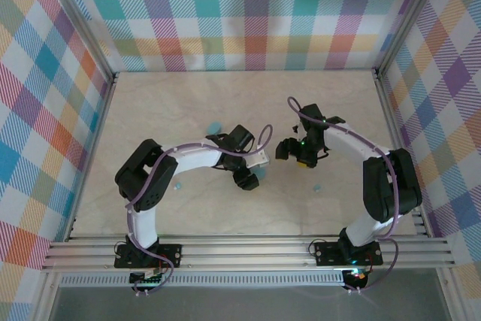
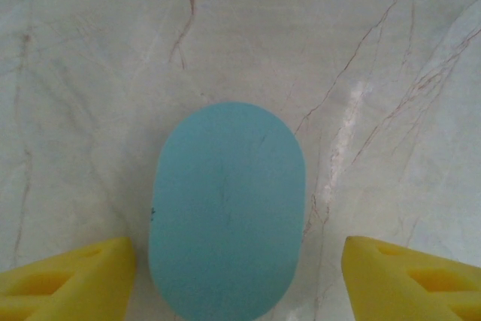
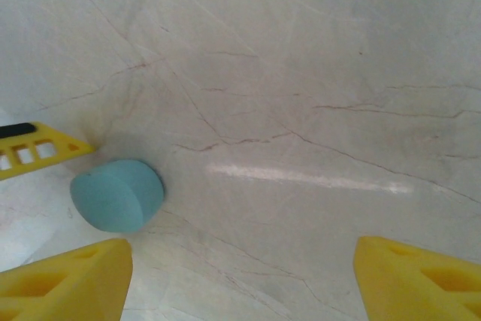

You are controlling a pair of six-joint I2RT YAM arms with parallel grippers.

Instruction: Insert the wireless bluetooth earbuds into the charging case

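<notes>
A light-blue oval charging case (image 2: 228, 208) lies closed and flat on the marble table. My left gripper (image 2: 239, 255) straddles its near end, open, with its yellow fingers (image 2: 75, 276) clear of the case on both sides. From above, this case (image 1: 255, 180) peeks out beside the left gripper (image 1: 246, 178). My right gripper (image 3: 242, 255) hangs open over bare table, with the case (image 3: 116, 195) ahead of its left finger. From above, the right gripper (image 1: 285, 148) is right of the left one. Two tiny pale teal earbuds (image 1: 178, 184) (image 1: 316, 187) lie on the table, apart from both grippers.
A second light-blue case (image 1: 215, 127) lies behind the left arm's wrist. A yellow finger of the left gripper (image 3: 37, 149) shows at the left edge of the right wrist view. Checked walls close off the table (image 1: 225, 95) on three sides.
</notes>
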